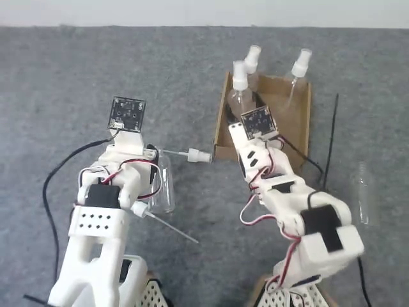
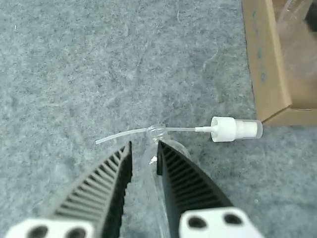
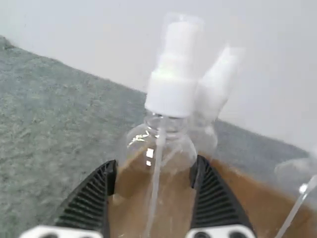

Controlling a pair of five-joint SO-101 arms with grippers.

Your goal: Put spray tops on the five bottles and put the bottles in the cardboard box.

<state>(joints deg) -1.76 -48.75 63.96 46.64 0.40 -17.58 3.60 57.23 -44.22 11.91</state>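
Right wrist view has the right gripper (image 3: 154, 163) clasping a capped bottle (image 3: 163, 144) in the cardboard box (image 2: 267, 64). Left gripper (image 2: 144, 146) meets a lying bottle (image 2: 157, 131) left of the box; grip hard to tell.

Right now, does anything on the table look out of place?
Yes. One spray top lies on its side by the cardboard box, its tube crosswise over the mouth of the bottle in the left end effector, not inside it.
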